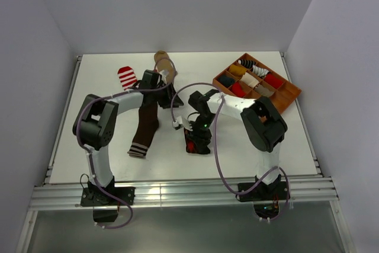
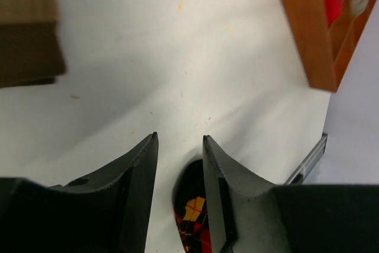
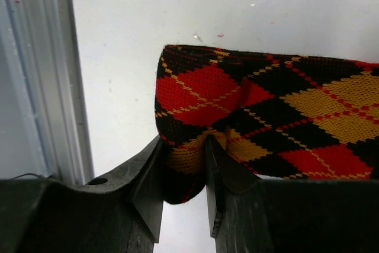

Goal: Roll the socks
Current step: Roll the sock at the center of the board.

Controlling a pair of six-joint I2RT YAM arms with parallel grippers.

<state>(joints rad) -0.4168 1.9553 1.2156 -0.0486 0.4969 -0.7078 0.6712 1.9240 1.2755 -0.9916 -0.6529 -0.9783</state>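
Tightly on argyle sock [image 3: 266, 117], right fingers [image 3: 148, 188] — left fingers [image 2: 139, 188] narrowly apart.

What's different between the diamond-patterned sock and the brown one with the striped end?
Pattern: the argyle sock is black with red and yellow diamonds; the brown sock is plain dark brown with a striped cuff. Pose: the argyle sock lies out flat with one end pinched up, the brown sock lies stretched out long. State: the right pincer pinches the argyle sock; no pincer holds the brown sock. Both are soft fabric socks.
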